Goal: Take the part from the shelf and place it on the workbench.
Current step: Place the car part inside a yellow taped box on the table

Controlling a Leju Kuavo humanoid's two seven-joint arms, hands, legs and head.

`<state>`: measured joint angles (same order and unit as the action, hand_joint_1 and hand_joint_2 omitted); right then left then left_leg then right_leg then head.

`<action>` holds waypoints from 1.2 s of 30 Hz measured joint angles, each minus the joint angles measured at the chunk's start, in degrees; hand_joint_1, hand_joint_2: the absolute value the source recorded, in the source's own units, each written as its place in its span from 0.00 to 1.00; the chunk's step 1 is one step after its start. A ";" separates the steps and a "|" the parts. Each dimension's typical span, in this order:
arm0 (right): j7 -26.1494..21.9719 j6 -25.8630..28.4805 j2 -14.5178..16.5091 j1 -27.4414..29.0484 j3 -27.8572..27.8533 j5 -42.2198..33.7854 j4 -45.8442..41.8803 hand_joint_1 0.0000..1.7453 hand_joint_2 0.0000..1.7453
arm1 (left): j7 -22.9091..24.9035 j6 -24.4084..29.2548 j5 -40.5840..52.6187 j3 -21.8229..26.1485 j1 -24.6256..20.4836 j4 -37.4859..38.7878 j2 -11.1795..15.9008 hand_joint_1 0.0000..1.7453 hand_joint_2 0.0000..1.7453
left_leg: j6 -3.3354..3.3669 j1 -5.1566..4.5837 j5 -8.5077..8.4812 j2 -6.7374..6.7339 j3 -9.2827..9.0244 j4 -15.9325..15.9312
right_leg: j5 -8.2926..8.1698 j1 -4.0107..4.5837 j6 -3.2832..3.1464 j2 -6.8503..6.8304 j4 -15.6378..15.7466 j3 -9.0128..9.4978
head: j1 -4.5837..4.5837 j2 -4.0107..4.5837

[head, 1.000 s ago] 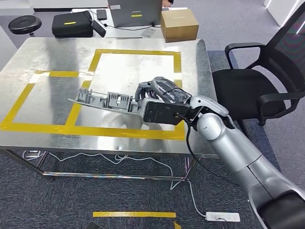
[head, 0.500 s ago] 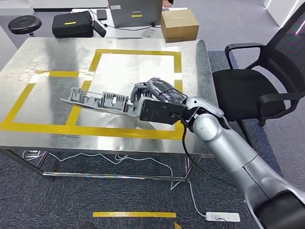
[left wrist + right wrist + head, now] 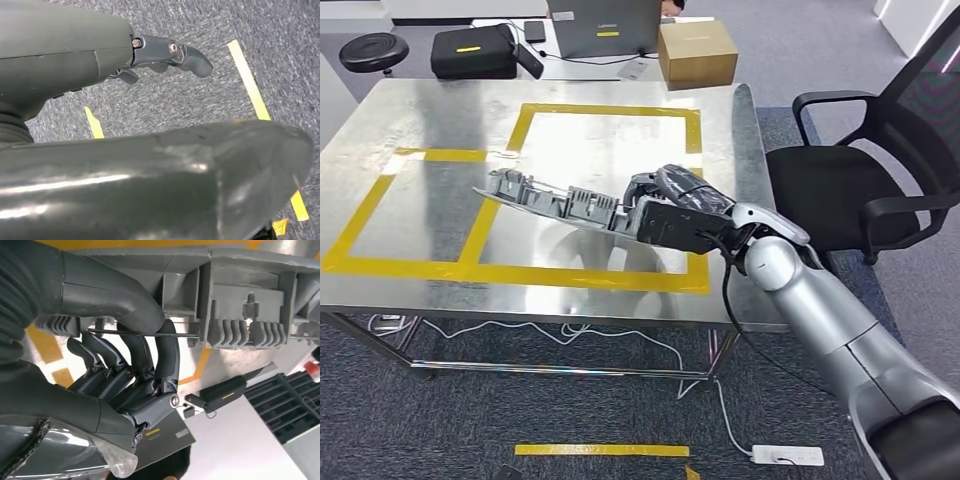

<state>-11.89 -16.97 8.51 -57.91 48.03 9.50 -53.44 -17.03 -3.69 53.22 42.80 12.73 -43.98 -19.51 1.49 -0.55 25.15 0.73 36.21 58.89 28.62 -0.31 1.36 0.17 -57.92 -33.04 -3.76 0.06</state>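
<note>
Since half a second ago the part has shifted right, its far end higher. The right hand grips its near end, holding it above the yellow tape. The left hand hangs over the floor, fingers loosely apart, holding nothing.

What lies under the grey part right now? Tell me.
Under the grey part, gripped by the right hand, lies the steel workbench and yellow tape. The part is held clear of the bench.

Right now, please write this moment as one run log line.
right hand: holds grey part | part: above workbench, not set down | left hand: holds nothing
</note>
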 joint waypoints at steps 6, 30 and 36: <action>1.23 6.43 -5.17 -1.87 -2.27 4.95 4.64 1.00 1.00 | -3.45 0.76 4.86 1.52 -0.57 0.38 -0.01 0.00 0.00 | 0.02 -0.03 -0.01 0.15 0.00 0.03 | -0.02 -0.01 0.03 -0.18 0.04 0.13 | 0.02 -0.01; -1.33 12.97 -13.77 -0.50 -15.64 14.42 15.74 1.00 1.00 | 5.56 -2.33 -7.03 -2.94 6.16 -10.18 -0.88 0.00 0.00 | 0.11 -0.13 0.06 0.07 -0.02 0.06 | -0.06 -0.19 0.22 -0.01 0.09 0.11 | 0.01 0.00; -1.39 12.66 -13.78 -0.29 -16.30 14.76 15.82 1.00 1.00 | 4.98 -2.32 -5.67 -2.93 6.12 -10.36 -0.97 0.00 0.00 | 0.11 -0.15 0.06 0.07 -0.02 0.06 | -0.06 -0.19 0.23 -0.01 0.09 0.12 | 0.01 0.00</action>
<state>-13.29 -4.31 -5.27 -58.20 31.73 24.26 -37.62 -12.05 -6.01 47.55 39.87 18.85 -54.34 -20.48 1.60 -0.71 25.22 0.79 36.19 58.95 28.56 -0.50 1.59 0.16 -57.83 -32.92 -3.76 0.06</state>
